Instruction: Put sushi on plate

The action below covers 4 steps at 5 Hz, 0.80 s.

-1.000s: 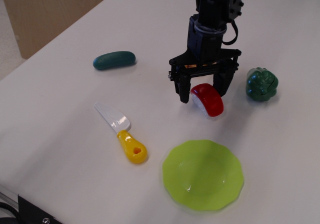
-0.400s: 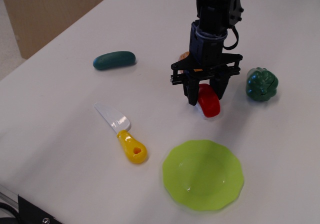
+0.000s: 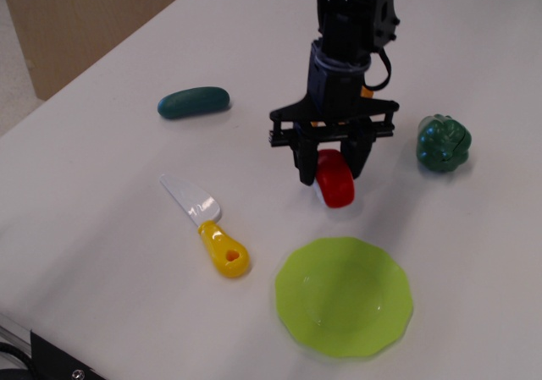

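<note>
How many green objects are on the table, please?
3. The lime plate lies near the front, the dark green vegetable toy at the right, and the teal-green cucumber-like toy at the back left. More could be hidden behind the arm.

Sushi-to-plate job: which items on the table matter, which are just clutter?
In play:
- sushi, held in the gripper
- plate, nothing on it

Clutter:
- toy knife, yellow handle
- teal oblong toy
- dark green vegetable toy
</note>
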Motion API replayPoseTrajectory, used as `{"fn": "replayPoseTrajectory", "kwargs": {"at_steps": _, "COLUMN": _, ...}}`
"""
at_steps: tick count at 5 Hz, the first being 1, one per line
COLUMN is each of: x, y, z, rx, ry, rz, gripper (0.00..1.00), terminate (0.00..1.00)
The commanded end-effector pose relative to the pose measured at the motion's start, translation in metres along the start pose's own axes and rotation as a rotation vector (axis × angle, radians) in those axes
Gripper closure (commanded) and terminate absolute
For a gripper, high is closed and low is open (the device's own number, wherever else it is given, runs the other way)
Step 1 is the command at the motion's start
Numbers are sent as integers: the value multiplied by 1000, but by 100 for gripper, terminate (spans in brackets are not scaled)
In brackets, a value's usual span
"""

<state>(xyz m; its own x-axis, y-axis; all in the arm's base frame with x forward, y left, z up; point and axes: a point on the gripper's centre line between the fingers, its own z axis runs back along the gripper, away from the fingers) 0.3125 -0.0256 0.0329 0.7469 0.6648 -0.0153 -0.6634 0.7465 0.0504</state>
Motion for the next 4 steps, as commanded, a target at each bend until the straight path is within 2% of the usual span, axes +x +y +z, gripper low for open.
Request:
{"fn": "replayPoseTrajectory", "kwargs": {"at_steps": 1, "x": -38, "y": 29, "z": 41, "rx": -42, "ry": -57, "rz": -126, "gripper": 100, "terminate": 0}}
{"fn": "replayPoseTrajectory", "kwargs": {"at_steps": 3, "x": -75, "y": 32, "z": 21, "rx": 7, "ry": -35, "rz": -233, "gripper": 100, "terminate": 0}}
{"fn": "replayPoseTrajectory", "kwargs": {"at_steps": 4, "x": -85, "y": 29, "z": 13, "rx": 17, "ry": -16, "rz": -268, "gripper": 100, "terminate": 0}}
